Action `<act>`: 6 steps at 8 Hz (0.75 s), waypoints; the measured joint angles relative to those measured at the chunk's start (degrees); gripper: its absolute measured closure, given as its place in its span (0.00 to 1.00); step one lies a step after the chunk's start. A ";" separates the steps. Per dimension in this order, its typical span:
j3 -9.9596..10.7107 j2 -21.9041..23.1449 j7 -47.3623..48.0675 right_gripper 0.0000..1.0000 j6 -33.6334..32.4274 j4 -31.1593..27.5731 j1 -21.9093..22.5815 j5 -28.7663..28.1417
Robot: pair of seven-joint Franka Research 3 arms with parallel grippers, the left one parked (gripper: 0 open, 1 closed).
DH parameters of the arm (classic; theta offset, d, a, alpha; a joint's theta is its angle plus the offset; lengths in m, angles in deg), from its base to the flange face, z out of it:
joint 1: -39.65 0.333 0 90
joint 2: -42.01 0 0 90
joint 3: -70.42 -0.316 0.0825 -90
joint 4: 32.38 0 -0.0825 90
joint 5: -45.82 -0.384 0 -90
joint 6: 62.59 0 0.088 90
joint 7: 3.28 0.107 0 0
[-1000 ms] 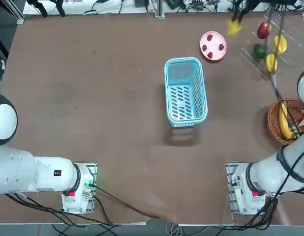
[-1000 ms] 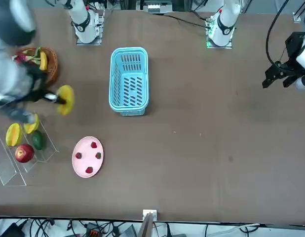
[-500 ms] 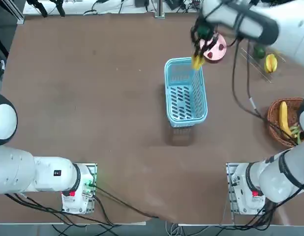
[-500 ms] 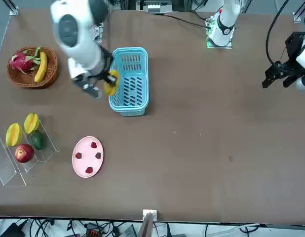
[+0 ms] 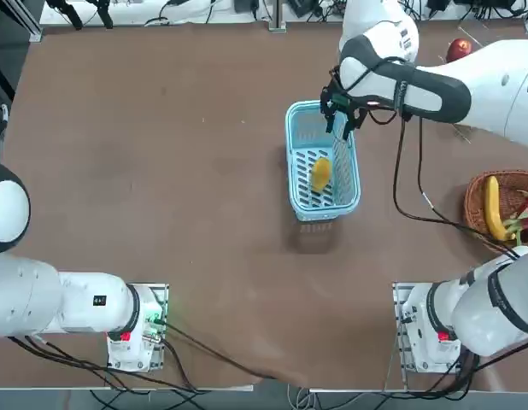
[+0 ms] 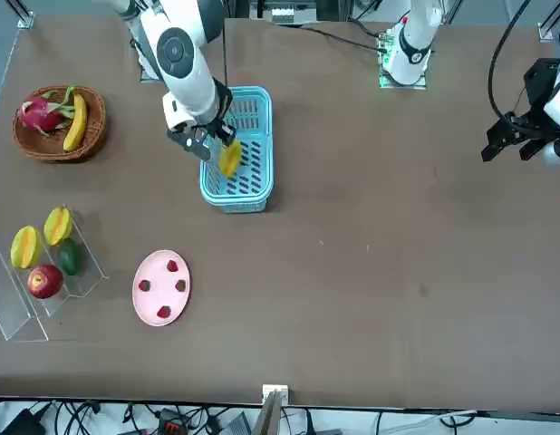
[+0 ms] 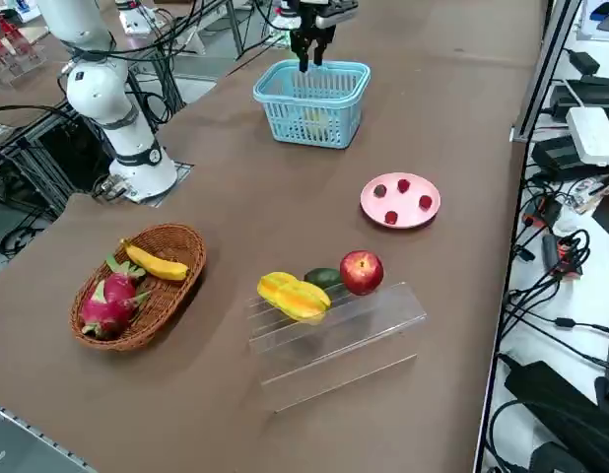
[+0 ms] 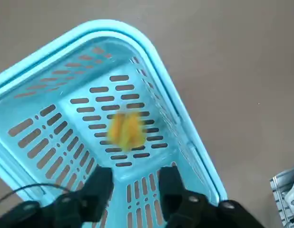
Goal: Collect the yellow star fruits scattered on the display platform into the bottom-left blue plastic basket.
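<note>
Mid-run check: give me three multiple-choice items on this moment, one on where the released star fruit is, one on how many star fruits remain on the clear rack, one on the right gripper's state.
1. Where is the star fruit nearest the right gripper?
A. On the pink plate
B. Inside the blue plastic basket
C. In the wicker basket

2. How many star fruits are on the display platform?
A. None
B. Two
C. Four

3. What state is the right gripper in?
A. Open, empty, above the blue basket
B. Shut on a banana
C. Shut on the basket rim

Answers:
1 B: the wrist view shows the yellow fruit against the basket's slotted floor.
2 B: the front view shows two star fruits beside the apple.
3 A: the fingers stand apart with nothing between them.
</note>
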 joint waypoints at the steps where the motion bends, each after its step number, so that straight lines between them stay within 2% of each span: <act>1: 0.93 1.04 -0.35 0.14 0.00 0.16 -0.59 0.42; 2: 1.86 2.03 -2.93 0.00 -0.96 0.81 -2.59 0.88; 3: 2.68 2.67 -7.90 0.00 -3.67 2.57 -6.29 1.13; 6: 4.75 3.18 -29.43 0.00 -10.30 10.09 -23.30 2.56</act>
